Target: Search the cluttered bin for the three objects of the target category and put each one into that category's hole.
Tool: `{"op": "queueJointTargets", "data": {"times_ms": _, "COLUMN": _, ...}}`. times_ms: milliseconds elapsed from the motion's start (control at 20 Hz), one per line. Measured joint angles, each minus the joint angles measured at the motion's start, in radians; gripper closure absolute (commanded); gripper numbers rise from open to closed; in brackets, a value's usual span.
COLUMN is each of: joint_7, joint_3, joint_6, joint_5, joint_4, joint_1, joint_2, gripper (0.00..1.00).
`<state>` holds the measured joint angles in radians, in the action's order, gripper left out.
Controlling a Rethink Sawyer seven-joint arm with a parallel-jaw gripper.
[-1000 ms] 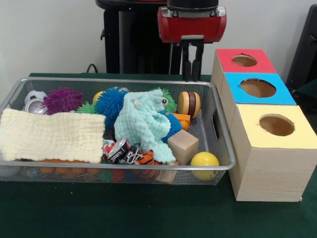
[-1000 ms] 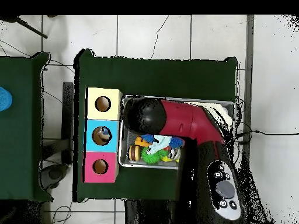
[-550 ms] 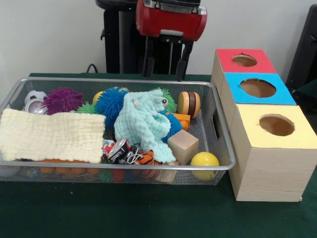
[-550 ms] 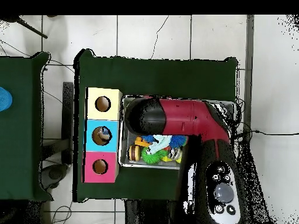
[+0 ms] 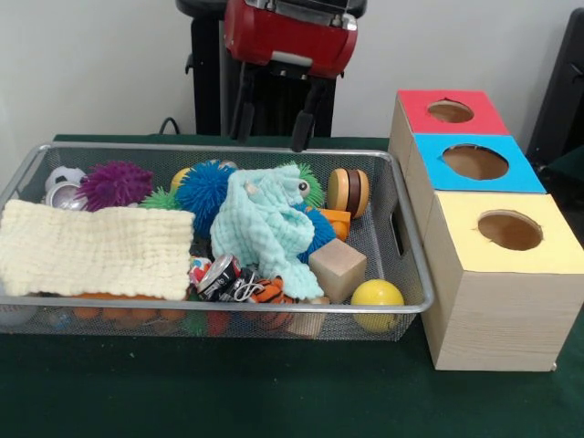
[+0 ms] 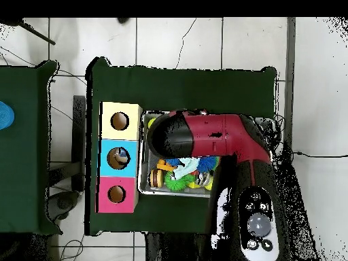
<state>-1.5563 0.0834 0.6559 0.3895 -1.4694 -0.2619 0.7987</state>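
My gripper (image 5: 274, 123) hangs open and empty high above the front half of the wire bin (image 5: 401, 237), over the teal plush toy (image 5: 265, 228). A purple spiky ball (image 5: 115, 184) and a green spiky ball (image 5: 162, 198) lie at the bin's left. A toy burger (image 5: 349, 191), a wooden cube (image 5: 337, 269) and a yellow ball (image 5: 377, 298) lie at its right. The sorting box has a red hole (image 5: 450, 111), a blue hole (image 5: 475, 161) and a yellow hole (image 5: 509, 230). From overhead the arm (image 6: 204, 139) covers most of the bin.
A folded cream cloth (image 5: 96, 248) covers the bin's left front. A crushed can (image 5: 217, 275), a tiger toy (image 5: 266, 292) and a small soccer ball (image 5: 62, 179) also lie inside. The sorting box (image 6: 119, 158) stands tight against the bin's side.
The gripper has moved left above the bin in the front view, and its fingers have spread from shut to wide open. The things in the bin have not moved.
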Motion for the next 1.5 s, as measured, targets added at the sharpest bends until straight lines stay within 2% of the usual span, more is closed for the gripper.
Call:
{"op": "queueJointTargets", "data": {"times_ms": 250, "joint_7": 0.000, "joint_3": 0.000, "joint_6": -0.018, "joint_5": 0.057, "joint_4": 0.008, "joint_1": 0.000, "joint_2": 0.001, "gripper": 0.00}}
{"op": "queueJointTargets", "data": {"times_ms": 500, "joint_7": 0.000, "joint_3": 0.000, "joint_6": -0.079, "joint_5": 0.132, "joint_4": 0.009, "joint_1": -0.002, "joint_2": 0.000, "gripper": 0.00}}
{"op": "queueJointTargets", "data": {"times_ms": 850, "joint_7": 0.000, "joint_3": 0.001, "joint_6": -0.171, "joint_5": 0.199, "joint_4": 0.009, "joint_1": -0.025, "joint_2": -0.011, "gripper": 0.00}}
{"op": "queueJointTargets", "data": {"times_ms": 1500, "joint_7": 0.000, "joint_3": 0.048, "joint_6": -0.272, "joint_5": 0.259, "joint_4": 0.010, "joint_1": -0.161, "joint_2": -0.017, "gripper": 0.00}}
